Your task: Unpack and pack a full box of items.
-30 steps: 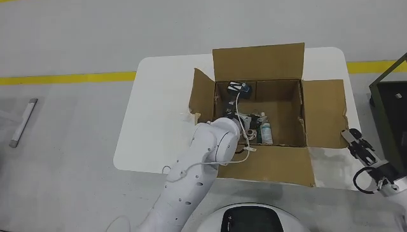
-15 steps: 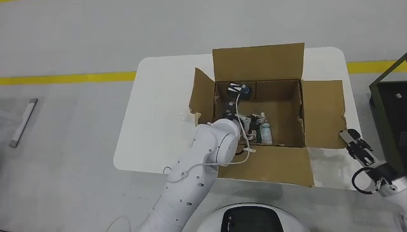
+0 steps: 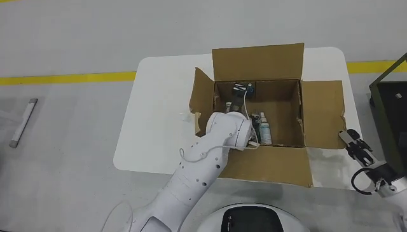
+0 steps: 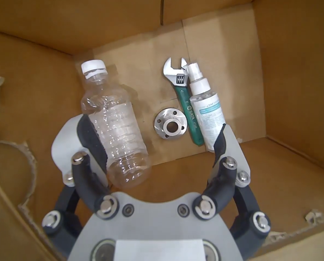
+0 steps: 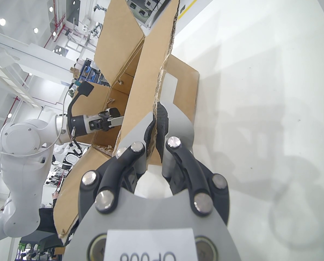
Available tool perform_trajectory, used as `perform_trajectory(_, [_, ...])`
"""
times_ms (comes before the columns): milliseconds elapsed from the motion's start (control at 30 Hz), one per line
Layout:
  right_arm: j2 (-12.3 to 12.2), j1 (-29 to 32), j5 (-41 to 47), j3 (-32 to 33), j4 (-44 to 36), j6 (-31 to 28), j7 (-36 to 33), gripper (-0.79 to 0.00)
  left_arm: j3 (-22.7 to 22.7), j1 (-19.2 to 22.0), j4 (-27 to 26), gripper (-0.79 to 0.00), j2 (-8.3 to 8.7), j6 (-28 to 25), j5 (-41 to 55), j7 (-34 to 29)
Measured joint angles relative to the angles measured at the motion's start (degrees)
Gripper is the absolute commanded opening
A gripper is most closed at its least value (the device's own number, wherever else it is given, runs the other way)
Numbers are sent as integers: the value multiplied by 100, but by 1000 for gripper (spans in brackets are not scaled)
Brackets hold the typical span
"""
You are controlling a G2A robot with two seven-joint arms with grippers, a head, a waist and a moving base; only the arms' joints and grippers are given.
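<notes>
Box (image 3: 257, 60) sits open on the tabletop (image 3: 159, 117); left fingers (image 4: 91, 137), spread inside it, should straddle the bottle (image 4: 115, 126) squarely before closing (it lies beside flange (image 4: 170, 124), wrench (image 4: 182, 104), spray (image 4: 206, 107)); right fingers (image 5: 162, 118) pinch a flap (image 5: 148, 69).

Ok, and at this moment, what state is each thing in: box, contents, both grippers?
Box: open, flaps folded out.
Plastic bottle: capped, empty, lying in the box.
Wrench: lying flat on the box floor.
Spray bottle: lying beside the wrench.
Flange: flat on the box floor.
Left gripper: fingers open, inside the box.
Right gripper: fingers shut on the torn edge of a box flap.
</notes>
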State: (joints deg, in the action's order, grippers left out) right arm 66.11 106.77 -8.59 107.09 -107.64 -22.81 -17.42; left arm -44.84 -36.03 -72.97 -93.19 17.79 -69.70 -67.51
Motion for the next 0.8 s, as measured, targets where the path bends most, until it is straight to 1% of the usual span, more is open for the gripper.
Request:
perform_trajectory(200, [4,-19,5,16,5,-12,-11,-785,96,438,806,0,-188,115,239,-24])
perform_trajectory(300, [7,-14,13,21,16,-13,-14,-785,108,562,1127,0,-272,265,343,134])
perform_trajectory(500, [12,-7,20,39,55,-29,-15,-785,177,735,1580,0,-402,415,372,221])
perform_trajectory(800, [18,-37,14,35,79,-29,-46,-785,248,889,1993,0,-519,448,176,202])
